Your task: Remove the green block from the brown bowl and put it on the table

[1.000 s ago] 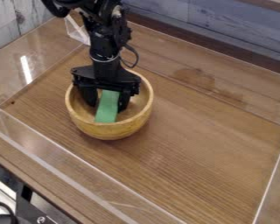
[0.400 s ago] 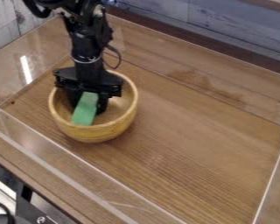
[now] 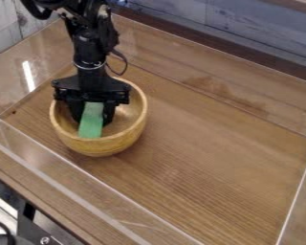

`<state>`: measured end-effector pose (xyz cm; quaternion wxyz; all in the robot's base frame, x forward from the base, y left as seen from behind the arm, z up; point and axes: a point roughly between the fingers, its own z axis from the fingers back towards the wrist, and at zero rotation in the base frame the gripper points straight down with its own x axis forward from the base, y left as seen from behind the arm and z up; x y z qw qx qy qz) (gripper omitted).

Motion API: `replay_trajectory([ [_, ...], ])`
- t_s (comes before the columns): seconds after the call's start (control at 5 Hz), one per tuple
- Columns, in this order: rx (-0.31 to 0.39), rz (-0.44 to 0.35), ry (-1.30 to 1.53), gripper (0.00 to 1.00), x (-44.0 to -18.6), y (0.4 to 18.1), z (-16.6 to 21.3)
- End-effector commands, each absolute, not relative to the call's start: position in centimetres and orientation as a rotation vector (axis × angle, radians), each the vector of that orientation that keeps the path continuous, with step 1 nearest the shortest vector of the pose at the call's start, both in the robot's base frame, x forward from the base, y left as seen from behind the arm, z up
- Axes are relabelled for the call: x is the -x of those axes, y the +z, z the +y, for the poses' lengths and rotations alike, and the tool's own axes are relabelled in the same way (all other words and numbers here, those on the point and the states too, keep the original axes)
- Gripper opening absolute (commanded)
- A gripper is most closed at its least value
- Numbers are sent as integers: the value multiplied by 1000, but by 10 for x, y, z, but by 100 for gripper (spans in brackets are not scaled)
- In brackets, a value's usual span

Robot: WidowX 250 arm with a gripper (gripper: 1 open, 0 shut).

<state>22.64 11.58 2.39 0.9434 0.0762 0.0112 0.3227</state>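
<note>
On the right half of the frame, the wooden table (image 3: 213,158) has wide free surface, and a gripper could pass there. In the left half, the round wall of the wooden bowl (image 3: 102,144) stands in the way. The black robot arm (image 3: 92,48) fills the space above the bowl's back part. At upper right, the grey plank wall (image 3: 251,33) limits passage.

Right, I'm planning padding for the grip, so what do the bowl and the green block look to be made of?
The bowl looks like wood, light brown with a soft sheen and faint grain, though the grain is hard to confirm. The block seems matte, evenly green; painted wood or plastic, I can't tell.
</note>
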Motion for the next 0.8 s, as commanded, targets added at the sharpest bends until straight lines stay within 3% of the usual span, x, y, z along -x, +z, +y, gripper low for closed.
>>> replay_trajectory([
  [0.0, -158, -10, 665, 0, -233, 36, 109],
  [0.6, -153, -15, 568, 0, -235, 48, 91],
])
